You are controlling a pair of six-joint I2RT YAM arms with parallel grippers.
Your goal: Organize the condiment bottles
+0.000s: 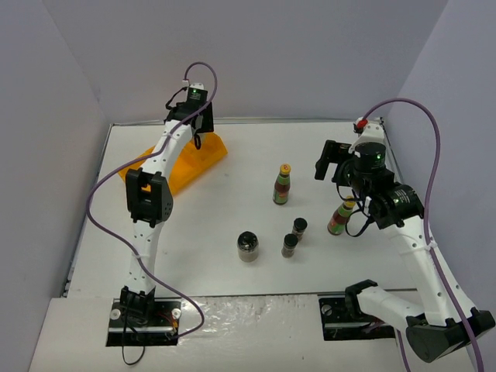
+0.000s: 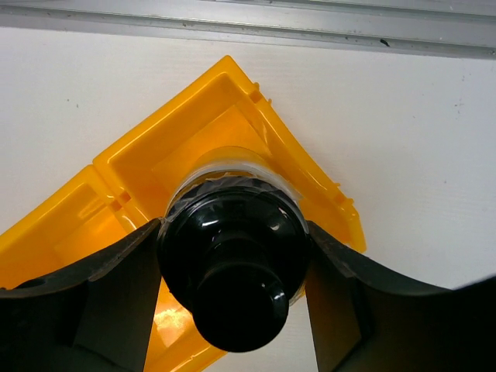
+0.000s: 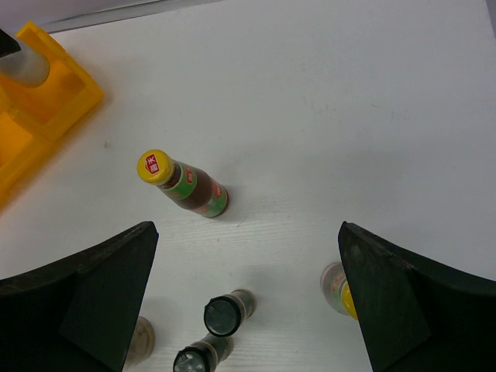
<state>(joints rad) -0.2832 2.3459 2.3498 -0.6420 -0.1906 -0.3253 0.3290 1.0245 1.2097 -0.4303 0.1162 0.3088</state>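
My left gripper (image 2: 232, 260) is shut on a wide black-lidded jar (image 2: 231, 248), one finger on each side of the lid. The jar's glass body hangs just above the end compartment of the orange tray (image 2: 132, 174). From above, the left gripper (image 1: 194, 116) is over the tray's far end (image 1: 203, 153). My right gripper (image 3: 246, 256) hangs open and empty above the table. Below it are a yellow-capped sauce bottle (image 3: 190, 188), two tiny spice jars (image 3: 227, 312) (image 3: 198, 356), and a second sauce bottle (image 3: 335, 287) half hidden by a finger. Another wide jar (image 1: 248, 246) stands alone.
The orange tray (image 1: 182, 167) lies at an angle at the back left, near the rear wall rail (image 2: 248, 23). The loose bottles cluster in the table's middle and right. The second sauce bottle (image 1: 341, 218) stands close to the right arm.
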